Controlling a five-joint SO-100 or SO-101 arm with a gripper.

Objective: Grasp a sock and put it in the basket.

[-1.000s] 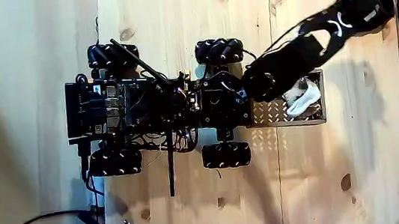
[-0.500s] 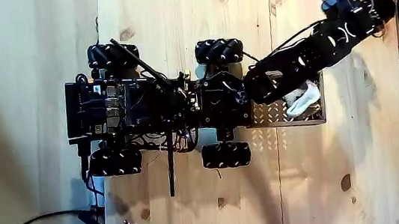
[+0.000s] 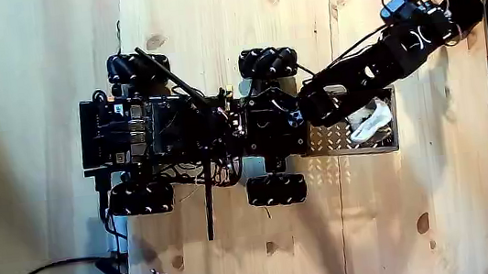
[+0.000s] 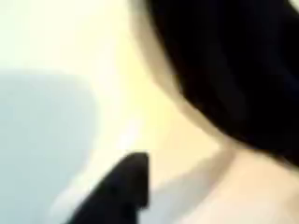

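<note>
arm's stretched to the table's far right corner, black sock (image 3: 463,7) seemingly at the gripper (image 3: 457,13), jaws are opening; lift clear before swinging to the basket (image 3: 332,139)

— Where is your arm?

— In the fixed view my arm (image 3: 374,65) stretches from my wheeled base (image 3: 197,128) up and to the right, nearly straight, elbow low, wrist high.

— And the gripper?

— My gripper (image 3: 462,9) sits at the far upper right end. The jaws are opening; the wrist view is a blur of dark shapes.
</note>
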